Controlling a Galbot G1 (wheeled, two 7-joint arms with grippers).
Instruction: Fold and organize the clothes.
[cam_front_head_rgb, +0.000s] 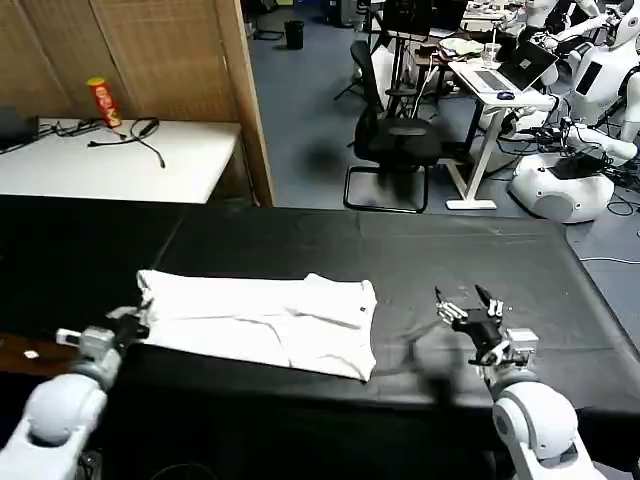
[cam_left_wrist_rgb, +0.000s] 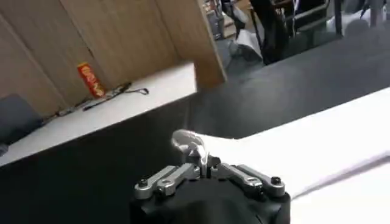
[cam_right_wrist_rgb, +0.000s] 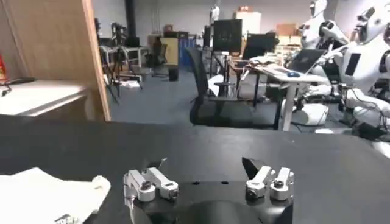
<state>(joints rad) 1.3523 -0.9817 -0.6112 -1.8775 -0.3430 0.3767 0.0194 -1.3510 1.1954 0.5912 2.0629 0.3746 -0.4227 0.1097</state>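
The black bench (cam_front_head_rgb: 400, 250) lies bare across the frame's upper middle and right; the folded T-shirt (cam_front_head_rgb: 265, 320) occupies lower left.

T-shirt (cam_front_head_rgb: 262, 322) lies on the table (cam_front_head_rgb: 450, 250), left gripper (cam_front_head_rgb: 135, 322) seemingly touching its left edge

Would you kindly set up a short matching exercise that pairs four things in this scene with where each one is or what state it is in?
Things:
1. white T-shirt
2. left gripper
3. right gripper
4. red and yellow can

Places or states:
A. open, over bare black cloth, apart from the shirt
B. standing on the white table beside black cables
C. shut on a corner of the shirt
D. lying partly folded on the black table

Pairs: 1-D, 2-C, 3-A, 4-B
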